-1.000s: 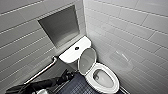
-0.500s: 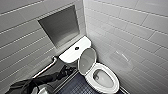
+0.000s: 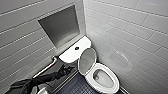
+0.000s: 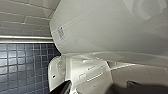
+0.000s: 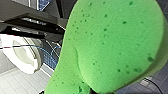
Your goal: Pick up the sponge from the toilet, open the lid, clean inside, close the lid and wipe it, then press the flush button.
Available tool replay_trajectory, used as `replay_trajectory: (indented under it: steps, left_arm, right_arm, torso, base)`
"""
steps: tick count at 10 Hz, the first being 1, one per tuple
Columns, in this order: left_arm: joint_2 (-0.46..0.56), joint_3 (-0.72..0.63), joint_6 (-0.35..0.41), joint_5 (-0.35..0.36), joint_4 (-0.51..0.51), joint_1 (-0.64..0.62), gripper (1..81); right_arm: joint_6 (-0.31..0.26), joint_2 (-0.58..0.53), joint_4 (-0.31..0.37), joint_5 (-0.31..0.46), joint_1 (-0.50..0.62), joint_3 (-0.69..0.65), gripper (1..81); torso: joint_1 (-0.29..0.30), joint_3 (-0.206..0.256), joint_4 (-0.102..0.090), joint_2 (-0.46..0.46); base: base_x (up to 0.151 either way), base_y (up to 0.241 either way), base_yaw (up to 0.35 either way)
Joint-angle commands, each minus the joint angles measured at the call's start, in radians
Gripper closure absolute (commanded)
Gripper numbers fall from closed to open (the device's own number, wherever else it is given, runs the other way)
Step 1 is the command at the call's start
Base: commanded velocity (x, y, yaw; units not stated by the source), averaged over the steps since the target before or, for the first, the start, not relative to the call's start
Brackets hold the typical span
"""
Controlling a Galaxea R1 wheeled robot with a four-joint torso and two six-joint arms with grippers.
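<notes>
Closing the lid is the step in hand, I judge. Sponge (image 5: pixel 112 47): bright green, pitted, pinched waist, clamped in right tool, off the toilet (image 3: pixel 113 88), over floor tiles (image 5: pixel 51 61) beside it. Left tool (image 3: pixel 63 70) is low beside the toilet's tank (image 3: pixel 72 52); can't tell its grip. Lid (image 3: pixel 87 61) is up against tank. Next: lower lid onto seat (image 3: pixel 98 67).

Grey wall niche (image 3: pixel 60 26); grab bar (image 3: pixel 46 67) below; dark mosaic floor (image 3: pixel 76 86).
</notes>
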State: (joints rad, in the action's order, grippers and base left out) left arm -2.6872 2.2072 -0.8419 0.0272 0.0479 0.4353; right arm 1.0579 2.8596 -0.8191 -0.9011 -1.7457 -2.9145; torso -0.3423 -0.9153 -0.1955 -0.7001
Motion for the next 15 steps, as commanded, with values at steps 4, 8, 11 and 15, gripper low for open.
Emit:
replay_trajectory:
  steps: [4, 8, 11, 15]
  left_arm:
    - [-0.125, 0.003, 0.000, -0.029, -0.060, -0.117, 1.0]
    - [-0.016, -0.189, 0.001, -0.051, -0.107, -0.085, 1.0]
    - [0.170, -0.475, 0.007, -0.148, -0.436, 0.073, 1.0]
    - [0.340, -0.708, 0.009, -0.277, -0.805, 0.367, 1.0]
  right_arm:
    - [-0.002, 0.000, -0.049, -0.024, -0.062, -0.029, 81.1]
    - [0.001, 0.011, -0.039, -0.024, -0.039, -0.040, 81.1]
    - [0.008, -0.001, -0.031, 0.011, 0.008, -0.052, 81.1]
    - [0.019, 0.009, -0.029, 0.224, 0.034, -0.043, 81.1]
  torso:
    - [0.000, 0.000, 0.000, 0.000]
    - [0.000, 0.000, 0.000, 0.000]
    - [0.000, 0.000, 0.000, 0.000]
    - [0.000, 0.000, 0.000, 0.000]
  base:
    - [0.000, 0.000, 0.000]
    - [0.000, 0.000, 0.000]
    - [0.000, 0.000, 0.000]
    - [0.000, 0.000, 0.000]
